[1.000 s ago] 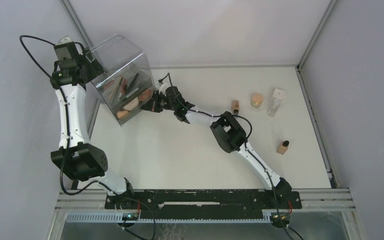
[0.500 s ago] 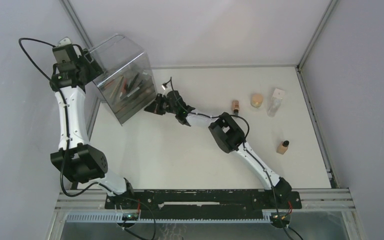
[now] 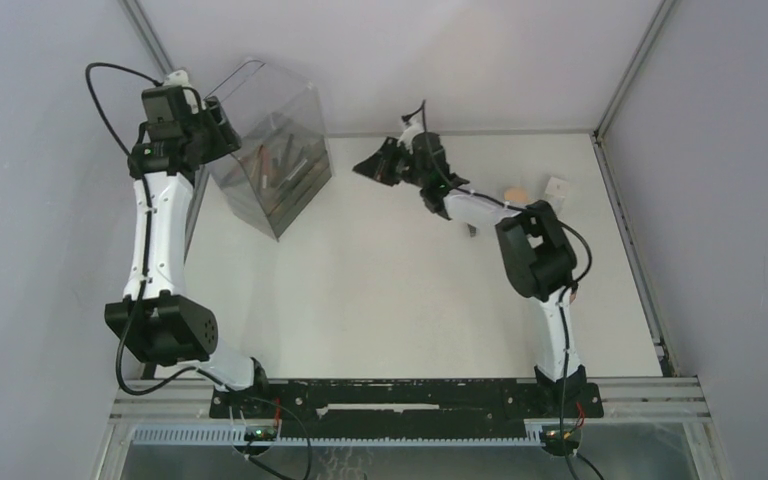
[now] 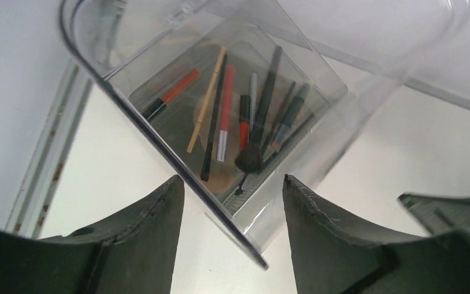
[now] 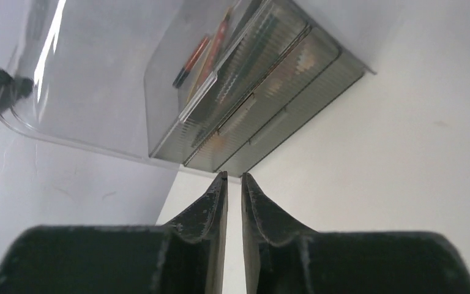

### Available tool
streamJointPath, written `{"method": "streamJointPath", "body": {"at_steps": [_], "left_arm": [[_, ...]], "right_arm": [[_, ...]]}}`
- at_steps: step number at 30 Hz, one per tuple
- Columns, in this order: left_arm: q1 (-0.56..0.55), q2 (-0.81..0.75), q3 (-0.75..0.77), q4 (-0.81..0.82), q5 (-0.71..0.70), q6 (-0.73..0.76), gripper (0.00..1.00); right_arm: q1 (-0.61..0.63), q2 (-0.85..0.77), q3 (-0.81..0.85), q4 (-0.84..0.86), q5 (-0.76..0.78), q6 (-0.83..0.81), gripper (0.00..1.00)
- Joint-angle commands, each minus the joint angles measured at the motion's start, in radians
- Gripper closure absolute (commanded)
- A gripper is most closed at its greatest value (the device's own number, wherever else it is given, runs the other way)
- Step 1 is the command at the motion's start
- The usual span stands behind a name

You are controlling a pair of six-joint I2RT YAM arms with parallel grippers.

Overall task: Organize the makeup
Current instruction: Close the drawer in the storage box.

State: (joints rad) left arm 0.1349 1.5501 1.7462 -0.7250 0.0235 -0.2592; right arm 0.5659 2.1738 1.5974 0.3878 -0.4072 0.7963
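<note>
The makeup that shows is thin black brushes [image 4: 249, 156] and red pencils [image 4: 226, 113] lying inside the clear organizer [image 3: 280, 160], which tilts at the back left. My left gripper [image 4: 232, 179] is open, and the organizer's clear lid edge [image 4: 159, 153] runs between its fingers and touches them. My right gripper [image 5: 234, 174] hangs to the right of the organizer [image 5: 263, 79], apart from it, with its jaws a thin slit apart and nothing between them. From above, the left gripper [image 3: 218, 132] is at the box's top and the right gripper [image 3: 368, 168] is near the back wall.
A peach jar [image 3: 513, 192] and a white-capped bottle [image 3: 557, 187] stand at the back right, partly behind the right arm. The organizer's ribbed drawers [image 5: 269, 116] are pushed in. A metal frame post [image 3: 165, 60] runs close behind the left arm.
My right gripper has pulled away from the organizer toward the back right and parted slightly. The drawer with peach discs is now pushed in. The left gripper and organizer shifted right.
</note>
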Motion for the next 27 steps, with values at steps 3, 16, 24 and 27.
{"method": "streamJointPath", "body": {"at_steps": [3, 16, 24, 27], "left_arm": [[-0.079, -0.003, -0.026, -0.141, 0.079, 0.057, 0.36], [-0.125, -0.052, 0.236, -0.205, -0.193, 0.035, 0.17], [-0.078, 0.284, 0.722, -0.314, -0.182, 0.026, 0.12], [-0.021, 0.31, 0.706, -0.222, -0.094, -0.014, 0.12]], "right_arm": [[-0.087, -0.16, -0.076, -0.15, 0.01, -0.118, 0.76], [-0.124, -0.058, -0.062, -0.134, -0.105, 0.195, 0.33], [-0.043, 0.165, 0.076, 0.057, -0.199, 0.367, 0.32], [-0.009, 0.245, 0.162, 0.088, -0.209, 0.416, 0.36]]}}
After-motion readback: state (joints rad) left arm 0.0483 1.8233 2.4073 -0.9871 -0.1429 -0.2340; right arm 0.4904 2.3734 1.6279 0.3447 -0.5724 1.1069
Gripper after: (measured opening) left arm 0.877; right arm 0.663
